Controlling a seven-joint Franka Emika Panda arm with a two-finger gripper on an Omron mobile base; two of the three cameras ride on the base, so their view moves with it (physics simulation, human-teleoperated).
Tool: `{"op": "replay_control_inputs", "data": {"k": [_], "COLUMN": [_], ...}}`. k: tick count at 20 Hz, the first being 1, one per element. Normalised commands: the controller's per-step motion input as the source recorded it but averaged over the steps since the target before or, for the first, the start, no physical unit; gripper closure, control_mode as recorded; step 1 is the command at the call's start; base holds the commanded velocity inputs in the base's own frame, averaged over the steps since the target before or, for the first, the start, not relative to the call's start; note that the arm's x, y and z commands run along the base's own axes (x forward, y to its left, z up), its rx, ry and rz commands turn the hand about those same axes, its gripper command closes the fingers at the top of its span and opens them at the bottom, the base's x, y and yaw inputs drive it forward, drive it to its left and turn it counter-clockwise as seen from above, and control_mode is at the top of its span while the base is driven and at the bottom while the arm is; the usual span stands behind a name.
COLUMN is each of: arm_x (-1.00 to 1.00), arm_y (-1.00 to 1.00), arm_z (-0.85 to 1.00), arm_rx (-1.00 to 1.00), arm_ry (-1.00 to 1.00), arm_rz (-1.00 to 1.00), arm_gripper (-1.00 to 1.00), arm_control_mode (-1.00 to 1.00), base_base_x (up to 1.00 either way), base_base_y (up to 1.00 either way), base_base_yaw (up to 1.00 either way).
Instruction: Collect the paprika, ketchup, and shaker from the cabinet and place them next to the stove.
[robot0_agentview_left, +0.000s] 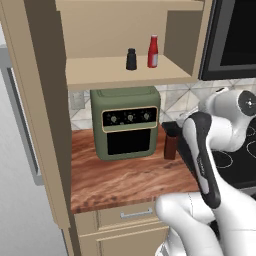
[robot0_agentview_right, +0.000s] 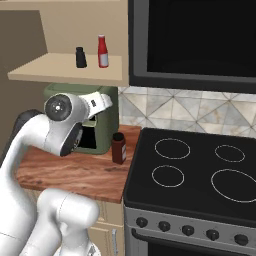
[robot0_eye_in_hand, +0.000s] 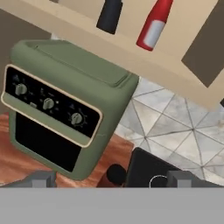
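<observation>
On the cabinet (robot0_agentview_left: 100, 72) shelf stand the small black shaker (robot0_agentview_left: 131, 59) and, just right of it, the slim red ketchup (robot0_agentview_left: 153, 51). Both appear again in the right base view, shaker (robot0_agentview_right: 80, 57) and ketchup (robot0_agentview_right: 103, 51), and at the top of the hand view, shaker (robot0_eye_in_hand: 109, 16) and ketchup (robot0_eye_in_hand: 153, 26). The dark paprika (robot0_agentview_left: 171, 145) stands upright on the wooden counter beside the stove (robot0_agentview_right: 200, 150), apart from my hand; the jar (robot0_agentview_right: 119, 148) is between the toaster oven and the cooktop. My gripper (robot0_eye_in_hand: 111, 179) is open and empty, below the shelf, level with the toaster oven.
An olive-green toaster oven (robot0_agentview_left: 127, 122) sits on the wooden counter (robot0_agentview_left: 125, 182) under the shelf. A black panel (robot0_agentview_right: 195, 35) hangs above the stove. A drawer with a metal handle (robot0_agentview_left: 135, 214) is below the counter. Tiled wall (robot0_agentview_right: 165, 112) lies behind.
</observation>
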Motion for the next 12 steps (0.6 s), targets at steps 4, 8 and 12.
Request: {"op": "replay_control_inputs", "data": {"k": [4, 8, 12], "arm_x": [-0.03, 0.00, 0.00], "arm_y": [0.12, 0.12, 0.25], "arm_z": [0.49, 0.32, 0.33], "arm_rx": [-0.05, 0.00, 0.00], "arm_ry": [0.00, 0.00, -0.01], "arm_rz": [-0.31, -0.28, -0.23], "arm_gripper": [-1.00, -1.00, -1.00], "arm_control_mode": [-1.00, -1.00, -1.00], "base_base_x": [0.00, 0.00, 0.00], "base_base_y": [0.00, 0.00, 0.00], "base_base_yaw": [0.00, 0.00, 0.00]}}
